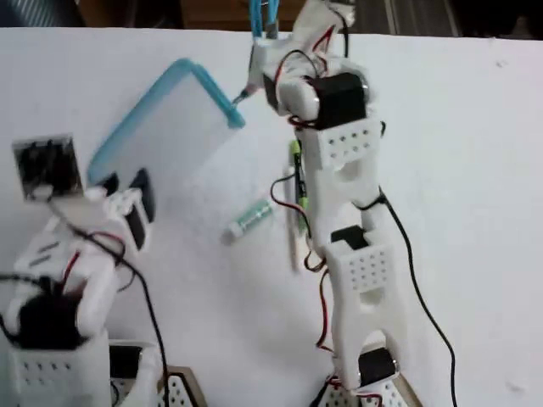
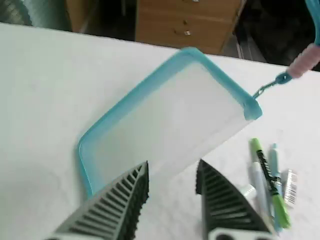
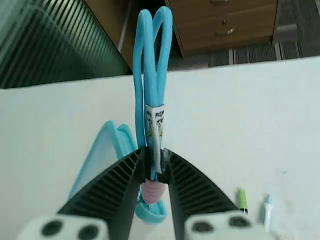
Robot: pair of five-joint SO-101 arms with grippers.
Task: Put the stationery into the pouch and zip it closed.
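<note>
Beyond the jaws of the right gripper (image 3: 154,156), past the far edge of the white table (image 3: 260,100), a wooden drawer unit (image 3: 220,22) stands on grey carpet (image 3: 295,30). A dark ribbed panel (image 3: 55,45) rises beside it, also beyond the jaws.

No print here can be read for certain. The green marker (image 2: 274,195) bears a black band with pale lettering, and the white tag (image 3: 156,122) on the blue strap (image 3: 142,75) carries small dark print. A label (image 2: 289,184) just beside the marker shows barcode-like stripes, and all three are too blurred to make out.
</note>
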